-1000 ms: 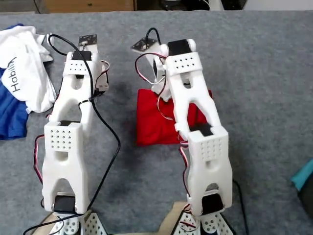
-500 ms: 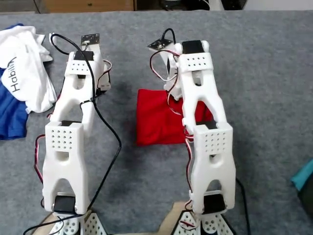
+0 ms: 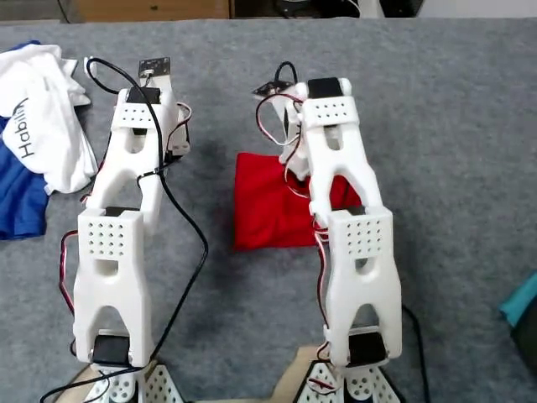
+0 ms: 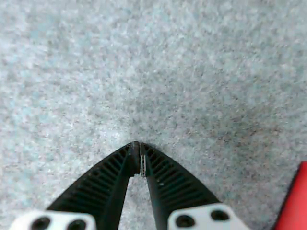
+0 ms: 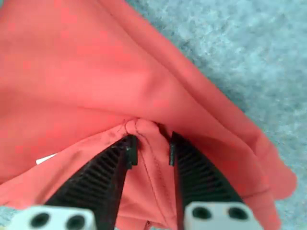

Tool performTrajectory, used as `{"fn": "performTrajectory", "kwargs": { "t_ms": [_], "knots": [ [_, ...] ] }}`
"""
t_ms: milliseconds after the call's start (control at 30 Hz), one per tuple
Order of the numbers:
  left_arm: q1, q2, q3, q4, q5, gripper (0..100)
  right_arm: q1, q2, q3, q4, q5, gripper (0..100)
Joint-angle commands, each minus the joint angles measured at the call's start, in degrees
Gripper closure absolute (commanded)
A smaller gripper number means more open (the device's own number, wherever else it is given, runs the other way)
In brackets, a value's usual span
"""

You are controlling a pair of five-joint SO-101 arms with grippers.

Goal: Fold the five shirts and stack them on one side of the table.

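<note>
A red shirt [image 3: 268,210], folded into a rough rectangle, lies on the grey table mat between the two arms. My right gripper [image 5: 149,146] sits at the shirt's far edge, part open around a small fold of the red shirt [image 5: 86,76]. My left gripper [image 4: 139,152] hovers shut and empty over bare mat, left of the red shirt's edge [image 4: 298,201]. A crumpled white shirt [image 3: 42,117] lies on top of a blue shirt [image 3: 17,201] at the far left edge of the table.
A teal object [image 3: 522,302] pokes in at the right edge. Both white arms [image 3: 117,235] stretch up the middle of the table, with black cables looping around them. Open grey mat [image 3: 445,143] lies to the right and far side.
The right arm swung its wrist to the right and straightened over the red shirt, then eased slightly back. The left arm has stayed put.
</note>
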Motion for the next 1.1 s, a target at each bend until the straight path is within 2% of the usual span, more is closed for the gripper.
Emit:
{"fn": "performTrajectory", "kwargs": {
  "t_ms": [0, 67, 233, 400, 733, 1067],
  "knots": [
    [0.62, -0.84, -2.11, -0.62, -0.26, 98, -0.13, -0.31, -2.42, -0.35, 0.26, 92.4],
    [0.62, -0.84, -2.11, -0.62, -0.26, 98, 1.1, -0.4, -2.42, -0.09, 0.26, 99.8],
    [0.62, -0.84, -2.11, -0.62, -0.26, 98, 5.32, -1.19, -2.07, 1.32, 0.26, 99.4],
    [0.62, -0.84, -2.11, -0.62, -0.26, 98, 5.23, -10.15, 1.45, 1.41, 0.26, 99.4],
    [0.62, -0.84, -2.11, -0.62, -0.35, 98, 5.41, -34.86, 27.65, 0.62, 7.21, 99.4],
    [0.62, -0.84, -2.11, -0.62, -0.35, 98, 5.67, -50.15, 52.0, -8.97, 10.29, 99.3]
  ]
}}
